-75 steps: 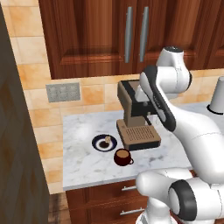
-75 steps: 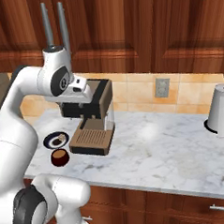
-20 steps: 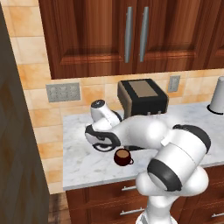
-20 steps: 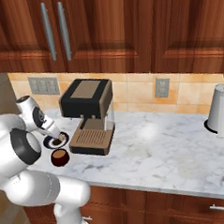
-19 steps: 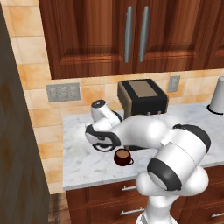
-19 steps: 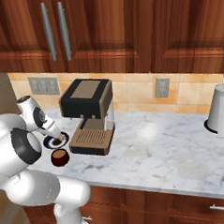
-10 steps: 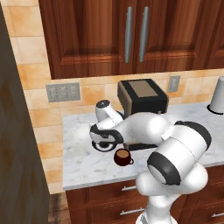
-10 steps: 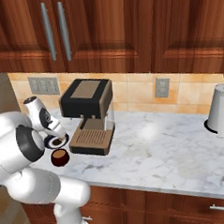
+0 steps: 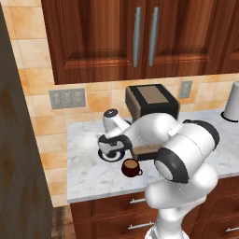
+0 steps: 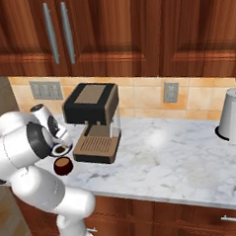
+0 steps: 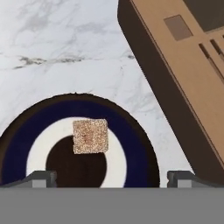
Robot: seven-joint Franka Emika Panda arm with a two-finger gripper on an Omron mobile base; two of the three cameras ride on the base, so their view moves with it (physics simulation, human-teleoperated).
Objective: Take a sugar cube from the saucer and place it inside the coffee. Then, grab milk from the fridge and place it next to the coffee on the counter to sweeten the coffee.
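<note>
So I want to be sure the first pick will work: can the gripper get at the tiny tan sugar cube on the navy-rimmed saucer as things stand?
Probably yes. The open gripper hangs right over the navy-rimmed saucer, the tan sugar cube lies bare between its fingertips, and the brown coffee machine stands off to one side.

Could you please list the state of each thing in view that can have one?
sugar cube: lying on the saucer, not gripped.
saucer: flat on the counter beside the coffee machine.
coffee: upright, filled with light-brown liquid, no cube visible in it.
gripper: fingers open wide, over the saucer.
upper cabinet doors: closed.
counter: carries the coffee machine.
</note>
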